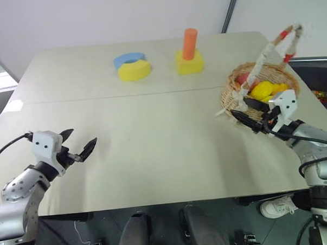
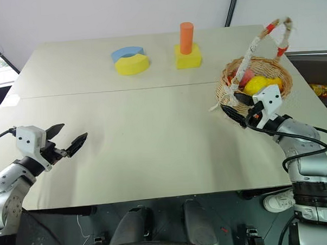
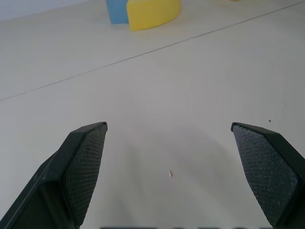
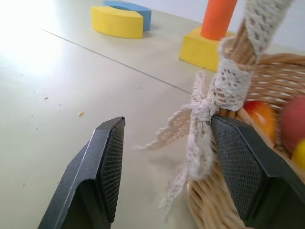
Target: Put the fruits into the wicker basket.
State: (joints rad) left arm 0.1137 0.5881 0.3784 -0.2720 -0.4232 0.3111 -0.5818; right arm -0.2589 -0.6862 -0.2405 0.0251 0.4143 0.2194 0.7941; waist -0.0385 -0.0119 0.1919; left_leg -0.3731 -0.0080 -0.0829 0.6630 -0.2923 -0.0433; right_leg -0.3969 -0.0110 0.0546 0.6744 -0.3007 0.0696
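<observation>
Looking over the counter (image 1: 154,150), you had the fruits (image 2: 259,84) already lying inside the wicker basket (image 2: 235,95) at its right edge: a yellow lemon-like one, something pink beside it and an orange-red one, all below the rim. Your right gripper (image 1: 249,114) stood released, its jaws apart and empty, right against the near wall of the basket, and the wrist view showed the white lace bow (image 4: 200,119) tied at the foot of the handle (image 1: 269,50) hanging between the two pads. That was the main risk: if you had closed or pulled away carelessly, a finger could have snagged the lace or hooked the rim, and the light basket could have tipped or slid toward the counter's edge (it sat near that edge already), spilling what you had put in. A sideways sweep of the arm could also have struck the tall arched handle, with the same result. Your left gripper (image 1: 79,145) hovered low over bare counter on the far side, jaws wide and holding nothing, well apart from the yellow and blue foam blocks (image 1: 133,67) and the orange cylinder (image 1: 190,43); little threatened there. I judged the task close to done, so a clean retreat straight back from the basket was what mattered.
</observation>
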